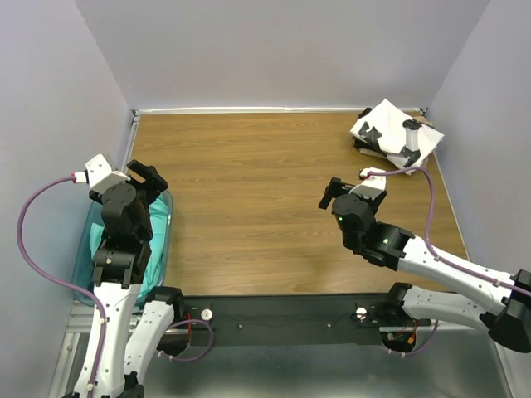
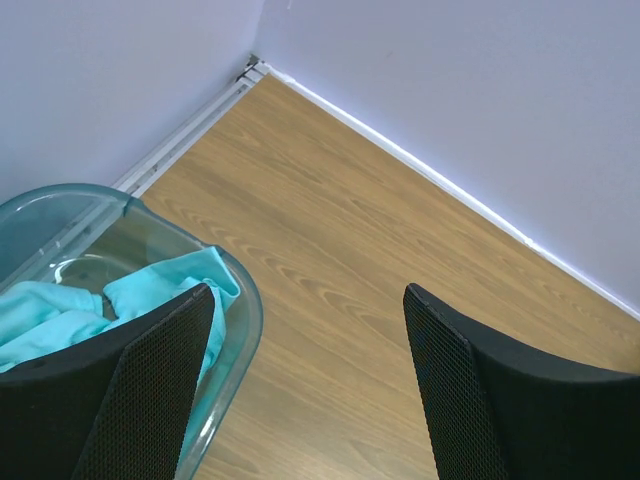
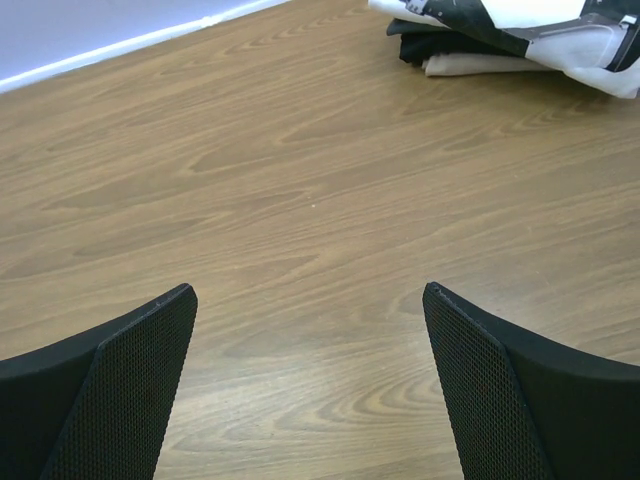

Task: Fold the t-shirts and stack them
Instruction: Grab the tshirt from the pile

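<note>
The wooden desk fills the overhead view, the only one that takes in both sides at once. It shows the translucent teal bin at the desk's left edge and the folded white t-shirt with black print in the far right corner. The left wrist and overhead views both look into the bin, where the teal t-shirt lies crumpled. The right wrist and overhead views both show the dark and cream folded layers under the white t-shirt. The left tool hangs released, jaws wide, at the bin's rim, with one finger in front of the teal t-shirt. The right tool is also released, holding nothing over bare wood, well apart from the white t-shirt.
</note>
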